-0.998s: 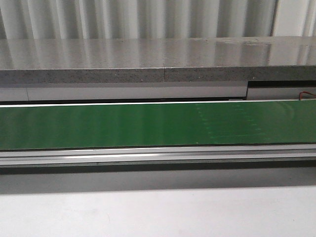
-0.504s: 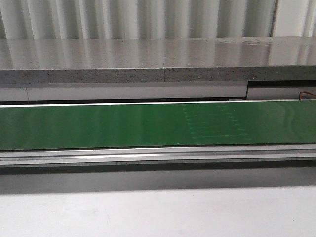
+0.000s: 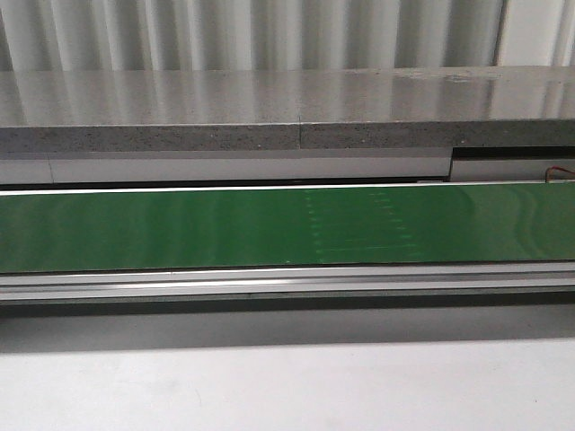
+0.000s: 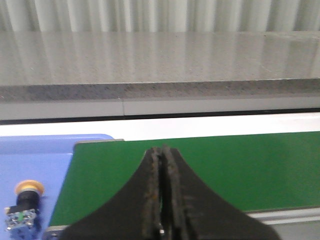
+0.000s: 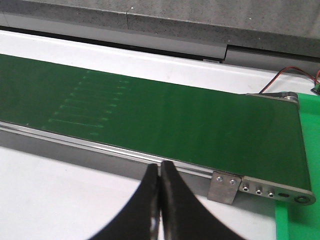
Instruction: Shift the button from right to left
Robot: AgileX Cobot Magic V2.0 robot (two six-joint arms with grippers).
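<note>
Button [image 4: 24, 204] is sitting on a blue tray [image 4: 50, 150] just off the green belt's [image 4: 225, 170] end, apart from the left hand [image 4: 162, 200], off to its side. Left hand hovering over belt, fingers pressed together, gripping nothing. Right hand [image 5: 160, 210] also closed and empty at belt's near edge.

My button [image 4: 24, 205]: base cut off by frame edge | green belt [image 3: 269, 226]: both ends run beyond front view | seam marks: faint, blurred
</note>
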